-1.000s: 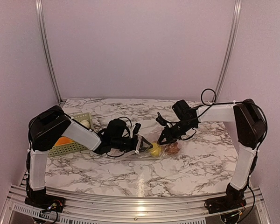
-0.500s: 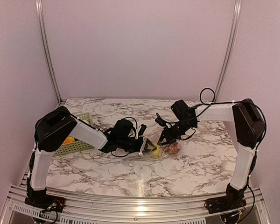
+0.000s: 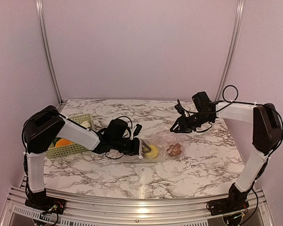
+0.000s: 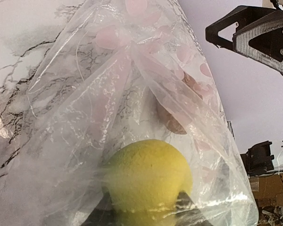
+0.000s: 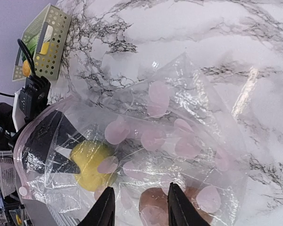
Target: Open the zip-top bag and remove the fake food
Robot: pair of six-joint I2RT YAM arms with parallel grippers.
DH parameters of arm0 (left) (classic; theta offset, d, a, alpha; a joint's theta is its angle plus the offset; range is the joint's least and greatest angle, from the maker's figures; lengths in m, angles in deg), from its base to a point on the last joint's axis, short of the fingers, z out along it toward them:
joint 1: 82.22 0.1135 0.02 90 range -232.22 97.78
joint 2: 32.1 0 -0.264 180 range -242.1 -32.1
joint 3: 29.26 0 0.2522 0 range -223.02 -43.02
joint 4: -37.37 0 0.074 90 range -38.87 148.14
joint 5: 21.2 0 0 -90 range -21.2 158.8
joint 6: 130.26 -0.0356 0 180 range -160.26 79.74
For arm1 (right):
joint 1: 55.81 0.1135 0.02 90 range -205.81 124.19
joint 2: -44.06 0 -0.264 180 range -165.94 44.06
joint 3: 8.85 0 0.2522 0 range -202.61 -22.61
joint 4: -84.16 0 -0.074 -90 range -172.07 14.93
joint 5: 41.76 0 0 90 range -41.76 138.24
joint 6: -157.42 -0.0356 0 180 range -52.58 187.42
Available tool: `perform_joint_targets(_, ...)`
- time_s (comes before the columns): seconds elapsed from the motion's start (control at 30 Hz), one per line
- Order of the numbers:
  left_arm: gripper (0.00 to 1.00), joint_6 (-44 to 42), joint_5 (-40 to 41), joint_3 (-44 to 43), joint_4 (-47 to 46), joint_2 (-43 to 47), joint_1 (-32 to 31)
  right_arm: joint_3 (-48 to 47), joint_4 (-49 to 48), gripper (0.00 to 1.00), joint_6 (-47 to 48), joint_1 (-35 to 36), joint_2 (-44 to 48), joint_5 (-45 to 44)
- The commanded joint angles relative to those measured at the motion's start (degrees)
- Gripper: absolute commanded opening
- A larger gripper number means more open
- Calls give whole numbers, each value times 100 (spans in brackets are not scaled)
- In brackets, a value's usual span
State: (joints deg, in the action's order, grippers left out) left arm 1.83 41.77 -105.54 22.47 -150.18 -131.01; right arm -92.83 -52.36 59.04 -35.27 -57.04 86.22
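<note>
The clear zip-top bag [image 3: 162, 143] lies on the marble table, in the middle. It holds a round yellow fake food piece [image 3: 152, 151] and a brown piece [image 3: 174, 149]. My left gripper [image 3: 145, 149] reaches into the bag from the left and its jaws close on both sides of the yellow piece [image 4: 148, 176]. My right gripper [image 3: 178, 126] is open and empty. It hangs above the bag's far right side, clear of it. In the right wrist view the bag [image 5: 179, 117], the yellow piece [image 5: 87, 162] and the brown piece [image 5: 153, 202] lie below its fingertips [image 5: 177, 202].
A pale green basket [image 3: 71, 149] stands at the left behind my left arm, with an orange piece [image 3: 63, 142] and others inside. It also shows in the right wrist view [image 5: 52, 56]. Metal rails run along the table's near edge.
My right gripper has let go of the bag and moved up and to the right, away from it. My left arm pushed into the bag, then drew back slightly left with the yellow piece.
</note>
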Motion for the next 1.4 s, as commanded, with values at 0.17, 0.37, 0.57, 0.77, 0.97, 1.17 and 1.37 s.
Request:
perform_joint_targets(0.17,27,-215,181,261,404,563,159,654,-152,46,-104,-847,354,-241)
perform_joint_targets(0.37,27,-279,187,203,603,582,210,992,-322,57,-95,-999,256,-55)
perform_joint_targets(0.57,27,-278,204,392,688,837,320,1220,-671,49,-280,-994,-101,267)
perform_joint_targets(0.77,28,-339,283,705,962,1312,473,1276,-928,13,-383,-1008,-219,509)
perform_joint_targets(0.97,29,-314,559,1344,1331,2250,778,1222,-959,0,-519,-1061,20,308)
perform_joint_targets(1.17,30,-314,957,1869,1969,3494,1297,1302,-1049,0,-603,-1105,77,160)
perform_joint_targets(1.37,33,-295,1474,1969,2917,4586,2285,1303,-1096,0,-613,-1114,61,185)
